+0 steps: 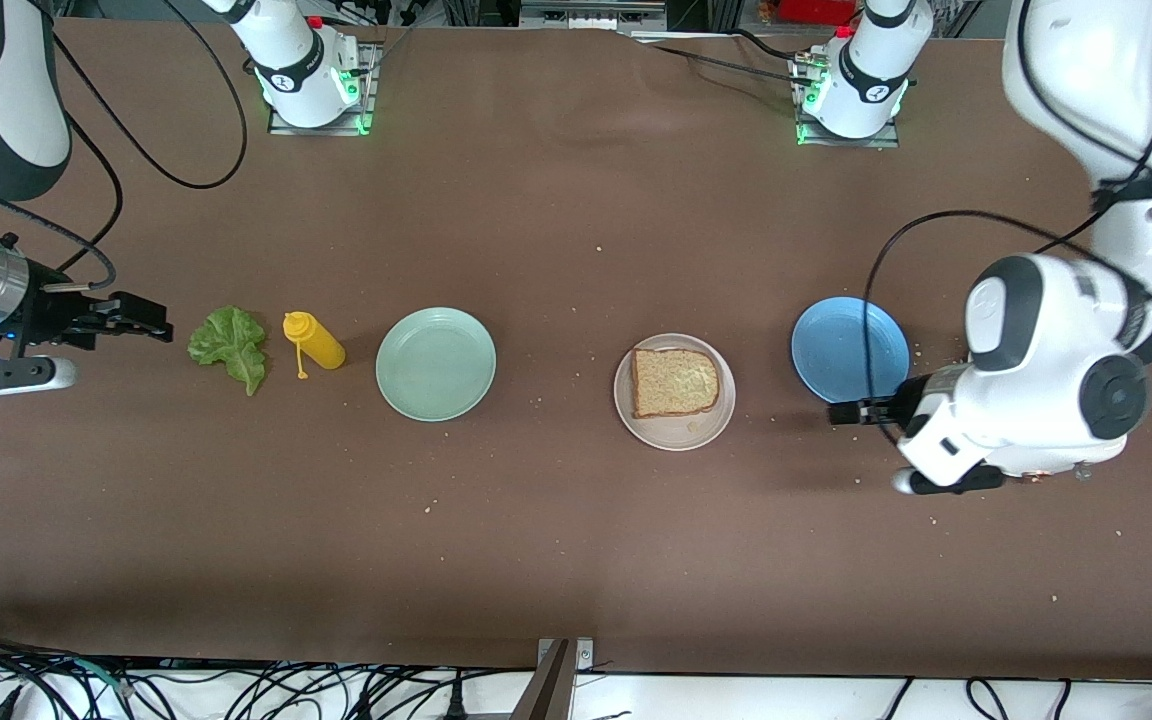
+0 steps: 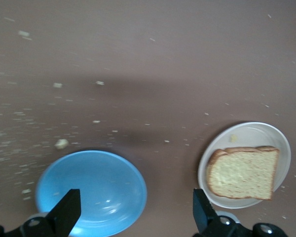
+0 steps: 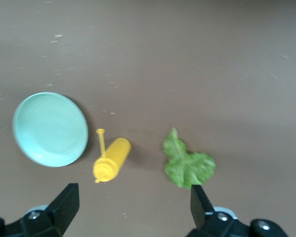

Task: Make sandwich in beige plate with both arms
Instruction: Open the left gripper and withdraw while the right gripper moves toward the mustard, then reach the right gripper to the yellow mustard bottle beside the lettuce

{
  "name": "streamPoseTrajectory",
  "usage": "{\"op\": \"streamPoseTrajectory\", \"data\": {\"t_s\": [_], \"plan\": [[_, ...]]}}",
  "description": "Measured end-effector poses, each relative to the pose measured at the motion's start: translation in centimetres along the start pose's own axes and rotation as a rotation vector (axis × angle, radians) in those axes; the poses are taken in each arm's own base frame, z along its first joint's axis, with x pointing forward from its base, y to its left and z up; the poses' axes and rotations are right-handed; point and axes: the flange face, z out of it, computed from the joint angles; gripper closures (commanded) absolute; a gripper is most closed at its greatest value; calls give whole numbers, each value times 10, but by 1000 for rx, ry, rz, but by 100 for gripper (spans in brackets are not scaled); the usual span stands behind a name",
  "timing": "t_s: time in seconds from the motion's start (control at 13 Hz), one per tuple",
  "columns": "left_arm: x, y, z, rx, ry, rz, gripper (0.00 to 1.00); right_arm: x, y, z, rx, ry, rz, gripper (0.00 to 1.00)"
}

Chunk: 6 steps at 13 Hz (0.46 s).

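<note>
Black left gripper (image 1: 848,412), right of frame centre just below the blue plate (image 1: 849,349), jaws spread wide, holding nothing. Right gripper (image 1: 151,322) at left edge beside the lettuce leaf (image 1: 230,343), also wide apart, empty. One bread slice (image 1: 674,382) on the beige plate (image 1: 674,432), centre. One mint plate (image 1: 435,363), one yellow bottle (image 1: 313,341) lying down. Brown table (image 1: 556,220), scattered crumbs.

A mint-green plate (image 1: 435,363) sat empty on the brown table (image 1: 576,560), about midway between its edges. Just beside it, toward the right arm's end, a yellow squeeze bottle (image 1: 314,341) lay on its side. A blue plate (image 1: 848,348), also empty, stood toward the left arm's end. Pale crumbs (image 2: 61,143) were scattered over the tabletop around it.
</note>
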Motion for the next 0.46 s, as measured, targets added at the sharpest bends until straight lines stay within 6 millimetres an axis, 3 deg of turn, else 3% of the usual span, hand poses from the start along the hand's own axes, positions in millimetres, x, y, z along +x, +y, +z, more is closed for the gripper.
{"op": "streamPoseTrajectory", "data": {"t_s": [0.23, 0.46], "plan": [[-6, -58, -54, 66, 71, -81, 0, 6, 2, 16, 26, 18, -192, 0], [-7, -122, -78, 94, 104, -182, 0, 6, 12, 47, 93, 28, -363, 0]]}}
